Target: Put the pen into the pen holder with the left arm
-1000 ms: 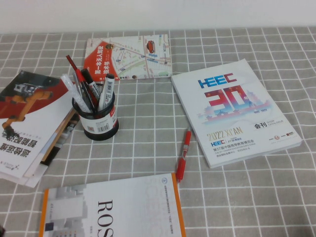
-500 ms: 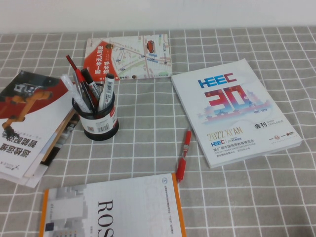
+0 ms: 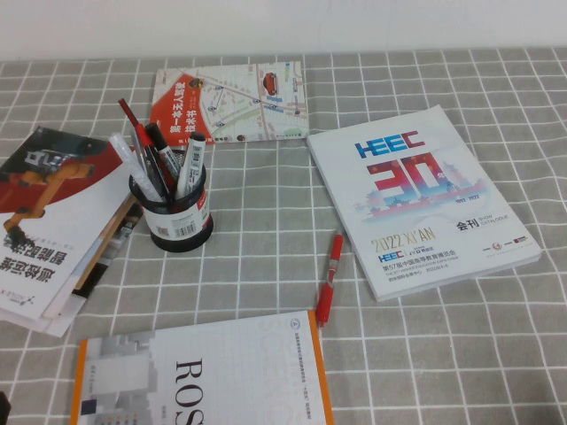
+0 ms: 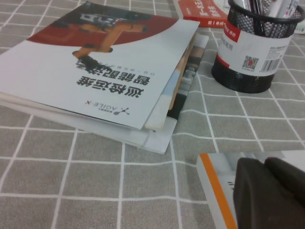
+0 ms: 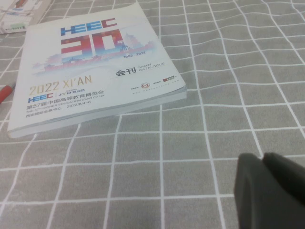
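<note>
Surface: grey cloth [image 3: 266, 221] with a white grid covers the surface; a pale wall runs behind it.
Pen holder: we find the black mesh pen holder [image 3: 180, 219] upright on the robot's left half, carrying a white barcode label and a red patch; several pens and markers stand in it.
Pen: we note the pen [image 3: 133, 133], black barrel with a long red cap, standing tilted in the holder among the others.
Red pen: an all-red pen [image 3: 329, 278] lies flat on the cloth near the middle, between the white catalogue and the near book, touching neither so far as we can tell.
Catalogue: the white catalogue [image 3: 421, 199] on the right reads "HEEC", "30", "2022 XI'AN" and "SHOW CATALOGUE".
Map booklet: a booklet [image 3: 232, 100] with a street map and a red panel of Chinese text lies at the far edge, behind the holder.
Brochure stack: a stack of brochures [image 3: 58, 226] sits just beside the holder on the left; the top one shows an orange robot arm, Chinese characters and "AGILE X".
Near book: an orange-edged book [image 3: 204, 376] at the near edge shows the letters "ROS".
Left claw: the left claw [image 4: 267, 193] hangs low over the orange-edged book, fingers together, empty.
Right claw: the right claw [image 5: 269, 191] sits low over bare cloth near the catalogue, fingers pressed together, empty.
</note>
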You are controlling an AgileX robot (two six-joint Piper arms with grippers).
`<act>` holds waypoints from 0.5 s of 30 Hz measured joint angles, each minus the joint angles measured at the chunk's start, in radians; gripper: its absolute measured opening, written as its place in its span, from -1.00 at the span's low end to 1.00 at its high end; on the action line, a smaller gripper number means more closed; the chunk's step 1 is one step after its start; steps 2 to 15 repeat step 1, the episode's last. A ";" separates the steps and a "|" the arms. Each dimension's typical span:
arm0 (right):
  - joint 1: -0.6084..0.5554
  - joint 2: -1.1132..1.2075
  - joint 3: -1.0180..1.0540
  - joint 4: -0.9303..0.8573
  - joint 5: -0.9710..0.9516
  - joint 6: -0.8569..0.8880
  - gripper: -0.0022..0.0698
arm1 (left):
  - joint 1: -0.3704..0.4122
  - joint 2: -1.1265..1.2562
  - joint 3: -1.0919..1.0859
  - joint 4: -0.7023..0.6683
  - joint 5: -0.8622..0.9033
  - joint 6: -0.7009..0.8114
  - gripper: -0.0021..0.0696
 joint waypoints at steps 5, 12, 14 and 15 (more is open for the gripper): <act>0.000 0.000 0.000 0.000 0.000 0.000 -0.98 | 0.000 0.000 0.000 0.002 0.000 0.000 -0.94; 0.000 0.000 0.000 0.000 0.000 0.000 -0.98 | 0.000 0.000 0.000 0.002 0.000 0.000 -0.94; 0.000 0.000 0.000 0.000 0.000 0.000 -0.98 | 0.000 0.000 0.000 0.002 0.000 0.000 -0.94; 0.000 0.000 0.000 0.000 0.000 0.000 -0.98 | 0.000 0.000 0.000 0.002 0.000 0.000 -0.94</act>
